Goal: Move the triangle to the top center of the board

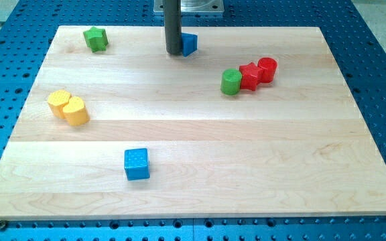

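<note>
The worktop [200, 161] is a pale wooden board of glued planks, lying on a blue perforated surface [374, 73] that shows on every side of it. A grey metal mount [189, 6] sits at the far edge, above the rod.

My tip [173, 52] stands on the board at the far centre, and the blue triangle [189, 43] is right against the rod on its right side, partly hidden behind it. There is no hand on this arm, only the straight dark rod, so nothing spreads or pinches.

At the far left corner lies a green star-shaped block [96, 38], well apart from the tip. On the right, three blocks sit touching in a slanted row: a green cylinder [231, 82] nearest, a red block [249, 76] whose shape I cannot make out in the middle, and a red cylinder [267, 69] farthest. At the left edge two yellow blocks [68, 107] touch each other; their exact shapes are unclear. A blue cube [137, 164] lies alone near the front, left of centre. None of these blocks lies between the tip and the triangle.
</note>
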Robot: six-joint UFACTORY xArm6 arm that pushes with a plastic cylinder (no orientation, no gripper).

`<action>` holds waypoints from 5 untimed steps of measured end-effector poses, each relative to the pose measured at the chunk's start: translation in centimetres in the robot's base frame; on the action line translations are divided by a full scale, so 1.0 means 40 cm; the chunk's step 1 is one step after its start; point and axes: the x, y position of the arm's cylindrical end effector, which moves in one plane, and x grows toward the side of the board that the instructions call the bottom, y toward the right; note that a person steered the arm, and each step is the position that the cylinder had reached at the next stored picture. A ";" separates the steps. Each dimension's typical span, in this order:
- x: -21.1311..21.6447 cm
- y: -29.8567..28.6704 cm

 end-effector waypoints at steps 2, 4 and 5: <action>0.054 0.057; -0.022 0.122; 0.013 0.087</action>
